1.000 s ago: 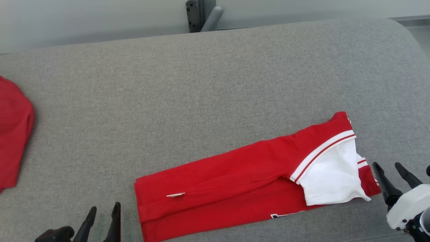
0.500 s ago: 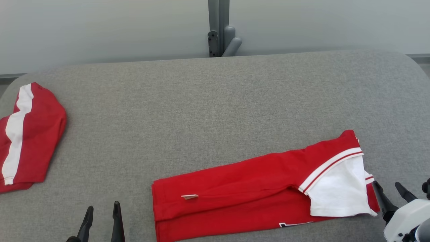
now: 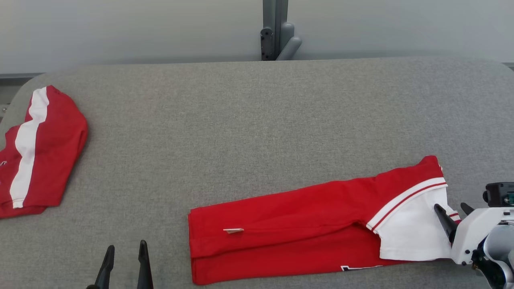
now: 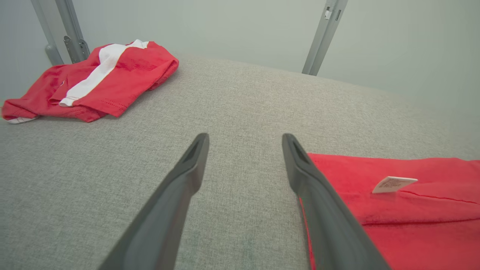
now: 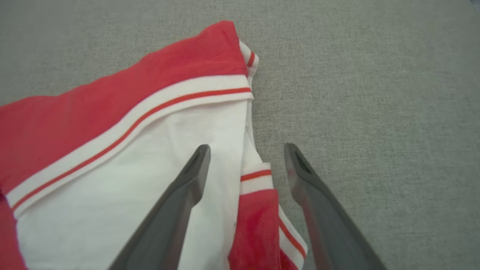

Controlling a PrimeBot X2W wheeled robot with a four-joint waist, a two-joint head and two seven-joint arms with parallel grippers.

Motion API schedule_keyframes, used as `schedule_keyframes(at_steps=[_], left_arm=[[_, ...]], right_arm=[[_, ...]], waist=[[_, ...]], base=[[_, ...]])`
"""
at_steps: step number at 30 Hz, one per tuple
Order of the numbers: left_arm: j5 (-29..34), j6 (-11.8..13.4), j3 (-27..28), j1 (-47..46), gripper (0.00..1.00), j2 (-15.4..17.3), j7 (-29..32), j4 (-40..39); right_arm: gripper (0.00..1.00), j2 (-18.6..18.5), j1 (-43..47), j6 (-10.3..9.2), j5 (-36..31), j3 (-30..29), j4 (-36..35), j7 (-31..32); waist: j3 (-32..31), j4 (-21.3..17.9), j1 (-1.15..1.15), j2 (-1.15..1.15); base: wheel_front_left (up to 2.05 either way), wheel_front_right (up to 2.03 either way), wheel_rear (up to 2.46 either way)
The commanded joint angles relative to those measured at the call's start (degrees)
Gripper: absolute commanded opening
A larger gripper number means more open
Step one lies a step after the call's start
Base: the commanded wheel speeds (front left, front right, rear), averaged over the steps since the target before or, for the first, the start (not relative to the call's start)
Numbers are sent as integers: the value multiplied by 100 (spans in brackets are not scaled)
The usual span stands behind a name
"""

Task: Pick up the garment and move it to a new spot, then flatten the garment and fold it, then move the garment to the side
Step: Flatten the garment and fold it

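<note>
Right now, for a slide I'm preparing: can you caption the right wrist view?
Open right gripper poised over the striped sleeve edge of the folded red garment on a grey fabric surface.

Garment (image 3: 289, 224) at near right of the table (image 3: 241, 120), second garment (image 3: 44, 148) at its left edge.

A broad table padded in grey woven fabric (image 3: 225, 120), its far corners rounded, lies wide before me. Behind it stands a plain, pale grey-green wall (image 3: 120, 32). A grey metal upright post (image 3: 277, 16) with a dark bracket rises at the table's far edge, close against the wall. The light is soft and even, the shadows faint.
</note>
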Motion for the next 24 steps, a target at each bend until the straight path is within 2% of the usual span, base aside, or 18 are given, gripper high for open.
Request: schedule_keyframes(at_steps=[1, 6, 15, 16, 18, 19, 24], left_arm=[[137, -118, 64, -141, 100, -74, -16, 35], [296, -338, 183, -260, 100, -217, -16, 122], [453, -516, 304, -377, 100, -362, -17, 212], [456, -538, 308, -390, 100, -365, -16, 221], [451, -550, 323, -411, 100, -374, -16, 240], [455, -559, 332, -424, 100, -381, -16, 249], [458, -577, 367, -443, 100, -404, -16, 279]], right_arm=[[100, -70, -192, -4, -36, 133, 187, 90], [100, -159, -490, -4, 74, 361, 609, 214], [100, -132, -776, 0, 452, 776, 1112, 425], [77, -118, -792, 0, 543, 852, 1129, 465], [9, -82, -815, 3, 753, 973, 1125, 506], [0, -86, -811, 13, 868, 1019, 1118, 537], [0, -256, -859, -3, 1335, 1069, 1098, 471]], waist=[[120, 75, 0, 0], [267, 163, 0, 0], [400, 261, 0, 0], [411, 272, 0, 0], [430, 286, 0, 0], [438, 289, 0, 0], [447, 267, 0, 0]], base=[[0, 0, 0], [0, 0, 0], [0, 0, 0], [0, 0, 0], [0, 0, 0], [0, 0, 0], [0, 0, 0]])
